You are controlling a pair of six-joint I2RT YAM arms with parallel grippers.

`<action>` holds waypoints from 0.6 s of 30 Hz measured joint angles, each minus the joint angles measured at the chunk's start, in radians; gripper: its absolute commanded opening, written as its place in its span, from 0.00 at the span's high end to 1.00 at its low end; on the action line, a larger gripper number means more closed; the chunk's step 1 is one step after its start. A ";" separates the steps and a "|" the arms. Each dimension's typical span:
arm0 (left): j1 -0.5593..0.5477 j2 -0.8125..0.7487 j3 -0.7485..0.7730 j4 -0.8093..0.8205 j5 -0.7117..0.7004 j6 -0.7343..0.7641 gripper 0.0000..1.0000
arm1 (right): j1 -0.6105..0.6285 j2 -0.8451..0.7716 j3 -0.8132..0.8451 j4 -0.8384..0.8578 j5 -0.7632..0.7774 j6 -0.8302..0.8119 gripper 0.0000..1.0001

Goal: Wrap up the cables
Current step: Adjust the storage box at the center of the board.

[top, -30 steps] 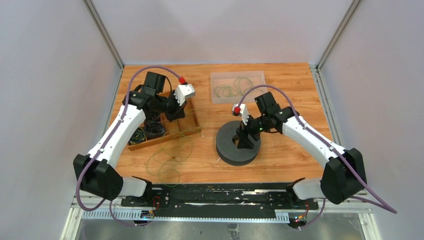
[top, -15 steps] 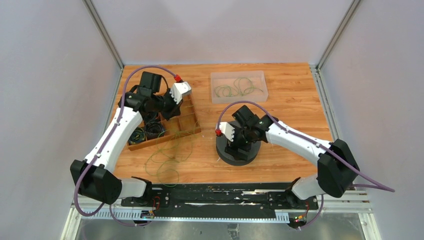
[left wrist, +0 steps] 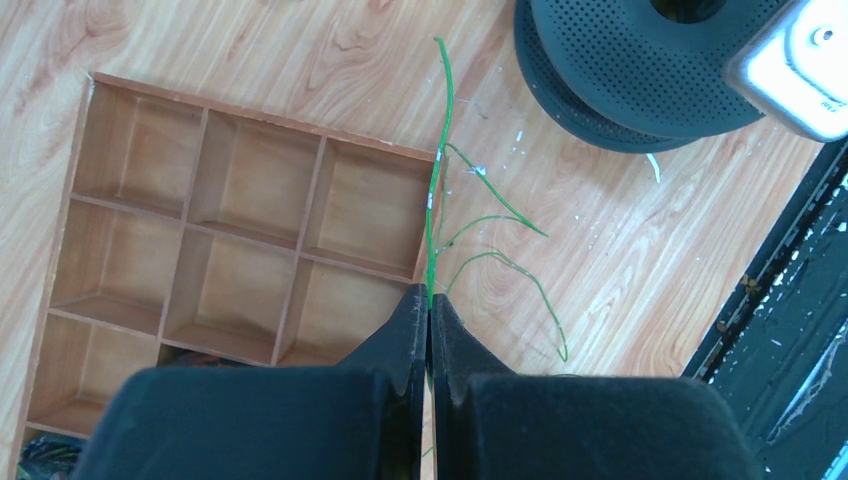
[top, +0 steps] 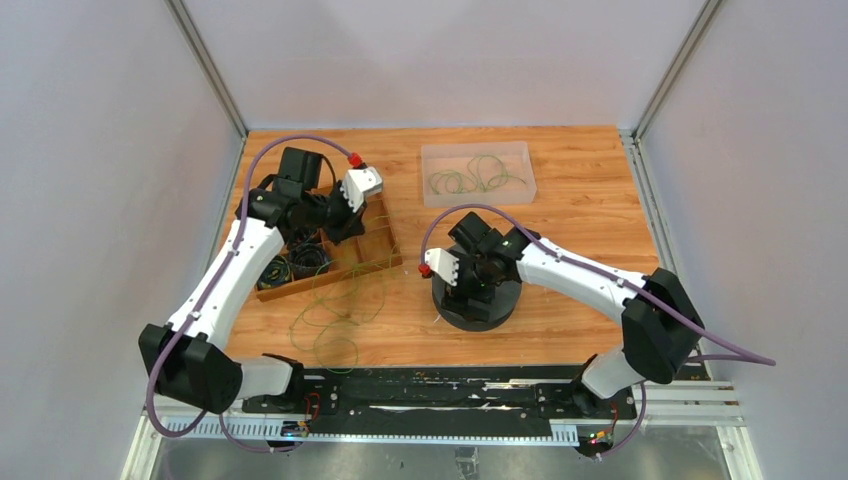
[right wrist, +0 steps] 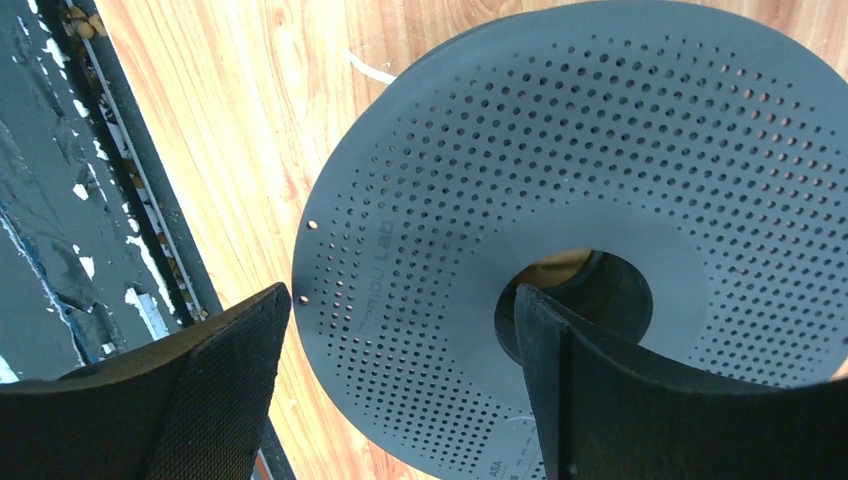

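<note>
A thin green cable runs up from my left gripper, which is shut on it over the corner of the wooden compartment tray. From there the cable trails down in loose loops on the table. More green cables lie in a clear tray at the back. My right gripper stands open just above the black perforated spool, one finger off its rim and the other by its centre hole, holding nothing. In the top view the left gripper hangs over the wooden tray.
Small black cord bundles sit in the wooden tray's left compartments. The spool stands at the table's middle front. A black rail runs along the near edge. Frame posts rise at the back corners.
My right arm came lower and turned over the spool, its jaws opening a little wider. The left arm barely moved, still holding the cable.
</note>
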 measured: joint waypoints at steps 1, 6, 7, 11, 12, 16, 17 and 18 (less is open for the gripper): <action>0.000 -0.005 -0.006 0.003 0.004 0.000 1.00 | 0.001 0.007 0.009 -0.010 0.000 -0.001 0.18; 0.000 -0.026 -0.031 0.008 0.018 0.000 1.00 | 0.005 0.048 0.050 -0.056 -0.010 0.000 0.18; 0.000 -0.028 -0.031 0.010 0.021 0.000 1.00 | 0.005 0.051 0.055 -0.061 -0.011 0.000 0.18; 0.000 -0.041 -0.031 0.012 0.034 0.000 1.00 | 0.005 0.055 0.058 -0.072 -0.005 0.000 0.17; 0.000 -0.045 -0.031 0.012 0.035 0.000 1.00 | 0.005 0.055 0.058 -0.073 -0.002 -0.001 0.17; 0.000 -0.056 -0.031 0.014 0.036 0.001 1.00 | 0.005 0.055 0.043 -0.068 0.013 -0.001 0.17; 0.000 -0.056 -0.031 0.016 0.037 0.001 1.00 | 0.005 0.055 0.037 -0.068 0.017 0.000 0.17; 0.000 -0.056 -0.031 0.018 0.037 0.001 1.00 | 0.005 0.055 0.031 -0.068 0.019 0.000 0.17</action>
